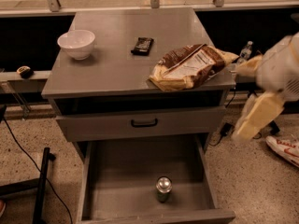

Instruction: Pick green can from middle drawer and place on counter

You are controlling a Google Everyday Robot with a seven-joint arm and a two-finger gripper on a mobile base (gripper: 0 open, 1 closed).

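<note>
Green can [163, 189] upright, near front of open middle drawer [126, 171]. Gripper [252, 120] off bench [117, 64] right side, higher, well right of can. Grip state: open.

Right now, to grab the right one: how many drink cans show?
1: the small dark green can stands upright near the front of the open grey metal drawer. The shut drawer may hide others. The gripper hangs right of the cabinet.

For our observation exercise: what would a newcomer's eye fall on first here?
The green can stands alone in the open middle drawer, near its front. On the counter above lies a crumpled snack bag at the right edge; the gripper hangs off to the right, beside the counter.
</note>
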